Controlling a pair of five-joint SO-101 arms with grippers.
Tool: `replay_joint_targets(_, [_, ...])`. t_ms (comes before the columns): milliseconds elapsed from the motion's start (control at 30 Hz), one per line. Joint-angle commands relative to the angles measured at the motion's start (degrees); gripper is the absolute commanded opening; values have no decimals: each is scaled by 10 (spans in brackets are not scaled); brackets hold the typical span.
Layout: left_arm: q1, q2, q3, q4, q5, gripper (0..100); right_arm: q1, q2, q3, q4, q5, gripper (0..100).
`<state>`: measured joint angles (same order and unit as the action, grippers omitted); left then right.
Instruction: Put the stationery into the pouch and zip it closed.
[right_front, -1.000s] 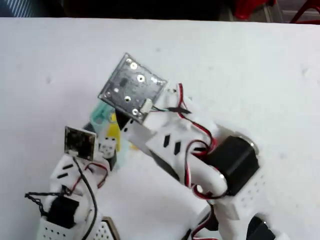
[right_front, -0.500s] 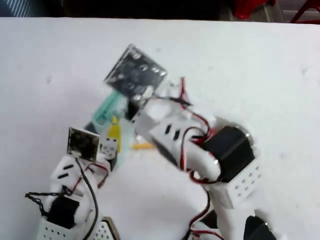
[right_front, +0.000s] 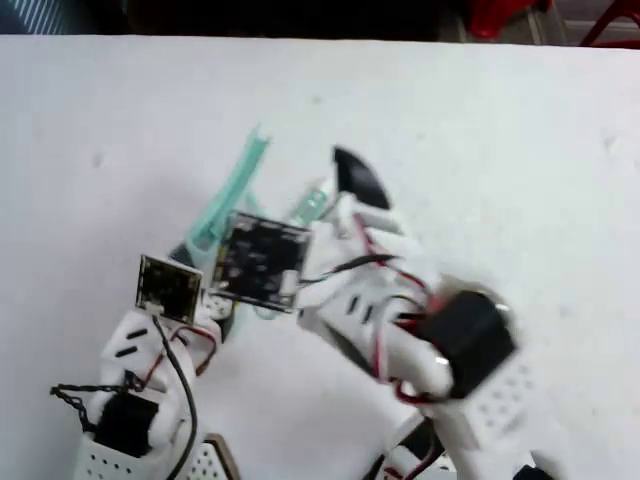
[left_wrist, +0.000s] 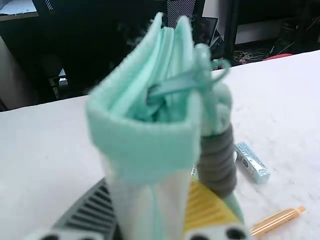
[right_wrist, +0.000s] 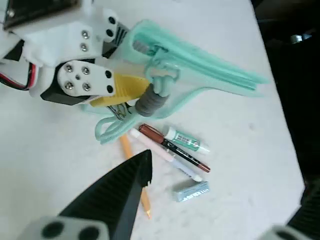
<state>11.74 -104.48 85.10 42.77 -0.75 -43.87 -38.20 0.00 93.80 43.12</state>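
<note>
- The white table (right_front: 520, 110) carried everything left of its middle.
- The mint pouch (right_wrist: 200, 65) was pinched at its near end in my left claw (right_wrist: 125, 95), which was closed on it. The rest reached toward the far side, slanting right, with the long mouth gaping. I judged it light and floppy, apt to sag wherever it was not held. A second hold belonged on the firmer seam along the zip, not on the slack side.
- My right claw (right_front: 345, 190) hung to the right of the pouch, jaws apart and holding nothing.
- A dark pen (right_wrist: 177, 151) and a white pen (right_wrist: 187, 171) lay side by side on the table just beside the pouch. They looked stiff, light and smooth, and probably ready to roll. I would take each across the middle of its barrel.
- The orange pencil (left_wrist: 277, 221) lay near them. It was thin and low, so easy to miss.
- A small tube (right_wrist: 187, 141) lay beside the pens, and I judged it squashy.
- The pale blue eraser (right_wrist: 191, 191) was a short block, rubbery, likely the surest grip.
- The zip pull (right_wrist: 162, 80) hung by my left claw. It was tiny and loose, and needed a fingertip pinch.
</note>
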Motion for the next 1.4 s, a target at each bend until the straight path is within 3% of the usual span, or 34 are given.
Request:
replay_joint_targets(0, [-6,-5,-7,2,-7,24,-37,-42,91,-66,-33,440])
replay_joint_targets(333, [-6,-5,-5,2,-7,24,-56,-113,252,-283,-151,431])
replay_joint_targets(600, [-6,-5,-4,3,-6,24,-56,-113,257,-296,-167,176])
replay_joint_targets(867, [-5,-5,-4,3,-6,24,-56,-113,280,-305,-169,264])
replay_joint_targets(1200, [-5,-5,-4,3,-6,24,-113,-111,281,-346,-170,265])
replay_joint_targets(1367, [-5,-5,-4,3,-6,24,-101,-79,281,-356,-172,257])
